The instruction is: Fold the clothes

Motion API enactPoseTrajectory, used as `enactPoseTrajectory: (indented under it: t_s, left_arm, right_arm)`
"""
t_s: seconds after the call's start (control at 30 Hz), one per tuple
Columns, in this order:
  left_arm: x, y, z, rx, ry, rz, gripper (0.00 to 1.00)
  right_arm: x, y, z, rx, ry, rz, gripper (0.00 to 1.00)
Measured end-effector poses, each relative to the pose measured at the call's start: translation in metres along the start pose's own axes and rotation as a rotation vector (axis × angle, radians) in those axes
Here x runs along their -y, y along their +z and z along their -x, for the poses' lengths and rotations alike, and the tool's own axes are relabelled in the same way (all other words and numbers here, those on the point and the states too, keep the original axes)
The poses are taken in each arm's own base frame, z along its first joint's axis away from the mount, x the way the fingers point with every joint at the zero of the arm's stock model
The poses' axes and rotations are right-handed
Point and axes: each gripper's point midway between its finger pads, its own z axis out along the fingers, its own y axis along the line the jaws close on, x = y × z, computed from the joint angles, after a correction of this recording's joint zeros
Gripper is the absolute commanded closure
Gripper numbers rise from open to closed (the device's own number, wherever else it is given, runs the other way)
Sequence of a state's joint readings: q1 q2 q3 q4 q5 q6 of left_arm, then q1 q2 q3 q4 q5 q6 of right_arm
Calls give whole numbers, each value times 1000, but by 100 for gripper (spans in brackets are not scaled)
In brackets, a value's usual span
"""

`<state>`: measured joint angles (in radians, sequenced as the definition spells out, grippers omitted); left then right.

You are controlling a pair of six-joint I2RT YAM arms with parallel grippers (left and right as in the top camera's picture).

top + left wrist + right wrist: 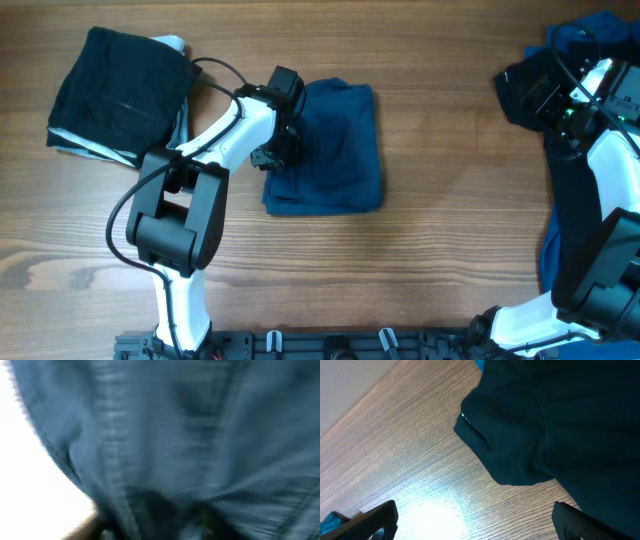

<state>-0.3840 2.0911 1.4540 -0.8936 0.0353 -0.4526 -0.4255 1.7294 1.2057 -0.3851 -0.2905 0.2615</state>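
Observation:
A dark navy denim-like garment (335, 150) lies folded into a rough rectangle in the middle of the table. My left gripper (283, 135) is down at its left edge. In the left wrist view, blurred navy fabric (200, 435) with stitched seams fills the frame and hides the jaws. A black garment (530, 85) lies at the far right, partly on bright blue cloth (590, 35). My right gripper (475, 525) hovers open over bare wood just short of the black garment (555, 420), with its fingertips (372, 520) wide apart and nothing between them.
A folded black garment (120, 95) sits at the back left on a pale blue piece (175, 45). More bright blue cloth (552, 265) hangs at the right edge beside the right arm. The left arm's base (230, 343) stands near the front.

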Motion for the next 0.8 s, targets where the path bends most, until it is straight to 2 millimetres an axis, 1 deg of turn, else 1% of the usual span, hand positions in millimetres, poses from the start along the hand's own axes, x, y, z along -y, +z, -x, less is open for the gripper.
enactPoseTrajectory:
  t_s: [0.07,0.13,0.2,0.27,0.33,0.47,0.63,0.8]
  left_arm:
    - [-13,0,1,-7,-16,32,0]
    - [-20,0,5,-10,-39,21,3]
    - [-20,0,11,8,-47,9,5]
    - [-20,0,22,49,-51,2,4]
    - [-20,0,27,68,-54,1,3]
    - [-20,0,25,52,-21,-13,1]
    - [-20,-7,27,39,-7,-96,0]
    - [-12,-9,29,49,37,-140,0]
  right_arm:
    - [0,0,0,0,0,0,0]
    - [0,0,0,0,0,0,0]
    - [0,0,0,0,0,0,1]
    - [0,0,0,0,0,0,0]
    - [0,0,0,0,0,0,1]
    - [0,0,0,0,0,0,0]
    - [0,0,0,0,0,0,1]
    - [0,0,0,0,0,0,0]
